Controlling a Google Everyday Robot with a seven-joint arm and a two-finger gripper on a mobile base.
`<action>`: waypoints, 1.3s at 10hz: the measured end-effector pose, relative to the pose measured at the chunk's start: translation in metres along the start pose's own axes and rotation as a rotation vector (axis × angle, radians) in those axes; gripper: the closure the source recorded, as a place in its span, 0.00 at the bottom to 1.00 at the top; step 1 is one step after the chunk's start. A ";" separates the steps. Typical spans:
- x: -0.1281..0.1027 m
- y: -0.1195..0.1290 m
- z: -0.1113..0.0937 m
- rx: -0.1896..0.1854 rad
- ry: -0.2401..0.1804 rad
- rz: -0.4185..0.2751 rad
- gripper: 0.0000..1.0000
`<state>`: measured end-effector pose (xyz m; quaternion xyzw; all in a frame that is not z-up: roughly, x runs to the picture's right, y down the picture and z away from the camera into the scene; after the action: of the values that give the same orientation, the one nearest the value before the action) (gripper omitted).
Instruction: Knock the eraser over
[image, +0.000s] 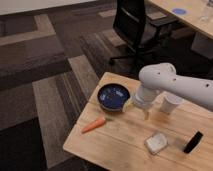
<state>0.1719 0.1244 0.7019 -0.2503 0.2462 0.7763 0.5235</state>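
Near the pale wooden table's (120, 146) edge, the small matte black oblong eraser (193, 142) is found, well apart from the gripper (145, 113), which is poised between the round blue bowl (113, 96) and the white paper cup (171, 103); it is partly open. The cup could be toppled by a careless sweep.

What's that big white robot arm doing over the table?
The robot's arm is reaching across a wooden table. Its pincer points down between the blue bowl and the white paper cup. Its job is to knock over the black eraser, which sits farther right near the table's edge, next to a pale pad. The pincer is not touching the eraser. A carrot lies on the left side.
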 end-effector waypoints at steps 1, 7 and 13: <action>-0.002 -0.031 0.005 0.018 0.007 0.061 0.35; -0.021 -0.126 0.011 0.004 -0.008 0.203 0.35; -0.007 -0.196 0.008 0.053 -0.021 0.355 0.35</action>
<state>0.3562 0.1897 0.6891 -0.1808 0.3015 0.8523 0.3874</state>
